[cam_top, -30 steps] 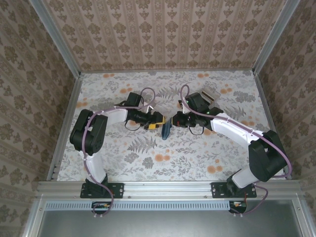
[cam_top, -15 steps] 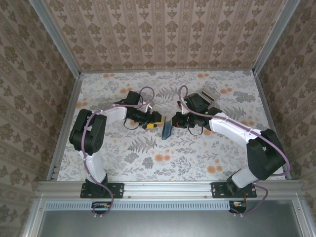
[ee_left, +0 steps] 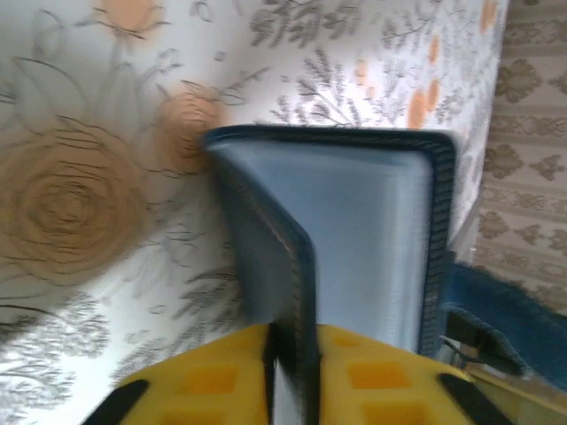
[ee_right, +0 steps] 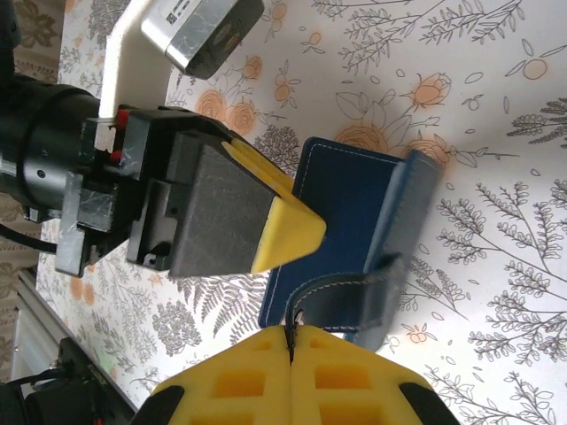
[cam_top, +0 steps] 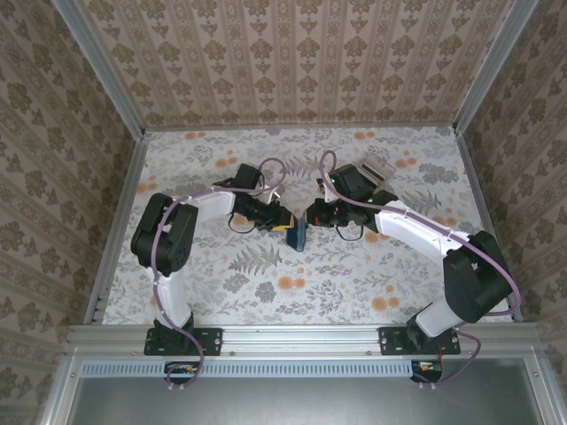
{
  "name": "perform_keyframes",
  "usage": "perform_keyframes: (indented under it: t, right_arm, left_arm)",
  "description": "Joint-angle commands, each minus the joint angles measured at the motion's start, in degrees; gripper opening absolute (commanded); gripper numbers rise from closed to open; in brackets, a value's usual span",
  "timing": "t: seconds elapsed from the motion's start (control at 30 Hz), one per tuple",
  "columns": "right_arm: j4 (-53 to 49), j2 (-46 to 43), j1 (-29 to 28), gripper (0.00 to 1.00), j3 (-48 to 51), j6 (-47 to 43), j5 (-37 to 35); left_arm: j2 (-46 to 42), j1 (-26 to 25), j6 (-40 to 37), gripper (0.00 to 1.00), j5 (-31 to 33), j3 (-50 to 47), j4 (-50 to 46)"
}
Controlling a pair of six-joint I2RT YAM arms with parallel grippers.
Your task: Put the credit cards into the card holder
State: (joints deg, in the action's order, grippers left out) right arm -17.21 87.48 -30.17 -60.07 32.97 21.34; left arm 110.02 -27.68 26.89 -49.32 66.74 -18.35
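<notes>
From above, the wallet point(cam_top: 298, 234) is a narrow dark strip in the middle of the surface point(cam_top: 266, 292), its long axis running near to far. The left wrist view shows it spread in a V, with the left gripper point(ee_left: 288, 359) jaws pinching one flap. The right wrist view shows the right gripper point(ee_right: 291, 341) jaws pressed onto its strap point(ee_right: 354, 288).

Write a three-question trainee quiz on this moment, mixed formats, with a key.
1. True or false: the card holder lies flat and closed on the table.
2. Multiple choice: the right gripper is shut on A) the card holder, B) a credit card, C) nothing.
3. Fill in: the left gripper pinches one ___ of the card holder.
Key: 1 false, it is spread open with one side raised; 2 A; 3 flap.
</notes>
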Motion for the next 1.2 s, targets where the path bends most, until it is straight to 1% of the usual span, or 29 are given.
perform_keyframes:
  t: [0.0, 0.13, 0.23, 0.33, 0.47, 0.57, 0.67, 0.77, 0.93, 1.03, 1.1, 1.17]
  right_arm:
    - [-2.31, 0.76, -0.06, 0.10, 0.55, -1.85, -1.30]
    - [-0.09, 2.61, 1.78, 0.28, 3.45, -0.73, 2.87]
    - [1.09, 3.04, 2.93, 0.37, 5.29, -0.20, 3.22]
    - [3.36, 3.65, 4.43, 0.37, 6.75, 0.86, 6.03]
    - [7.52, 3.74, 6.18, 0.28, 9.36, 3.15, 8.68]
    - [9.18, 3.60, 7.73, 0.27, 10.88, 4.21, 9.74]
    - [6.71, 1.73, 8.46, 0.37, 11.81, 2.98, 5.37]
    - [2.41, 0.16, 8.64, 0.41, 11.69, -0.75, 1.57]
    - [-0.10, -1.26, 8.64, 0.46, 12.38, -3.04, 1.15]
    - [-0.49, -1.39, 8.64, 0.48, 13.49, -2.93, 0.67]
    - [3.50, -1.48, 8.93, 0.51, 15.83, -1.96, 3.87]
    - [8.06, -0.53, 9.07, 0.55, 16.80, -0.82, 9.72]
  left_arm:
    - [-0.04, 0.59, -1.65, 0.11, 2.92, 0.62, -3.03]
    - [-0.32, 0.54, -1.52, 0.01, 3.51, 0.42, -3.36]
    - [-0.50, 0.47, -0.96, 0.00, 3.41, -0.35, -2.57]
    - [-1.00, 0.54, -0.71, 0.00, 4.01, -1.36, -2.16]
    - [-1.12, 0.52, -0.76, 0.00, 4.06, -2.13, -1.92]
    - [-1.34, 0.70, -0.87, 0.00, 4.66, -2.55, -2.11]
    - [-1.63, 0.88, -1.62, 0.00, 5.77, -2.44, -3.21]
    - [-1.82, 1.06, -2.00, 0.00, 6.00, -2.36, -3.66]
    - [-1.30, 1.14, -2.67, 0.00, 5.45, -1.74, -4.20]
    - [-0.91, 1.14, -2.50, 0.00, 4.79, -1.95, -3.52]
    - [-0.69, 1.14, -2.96, 0.00, 4.54, -2.05, -3.62]
    - [-0.85, 1.16, -3.03, 0.00, 4.48, -2.64, -3.34]
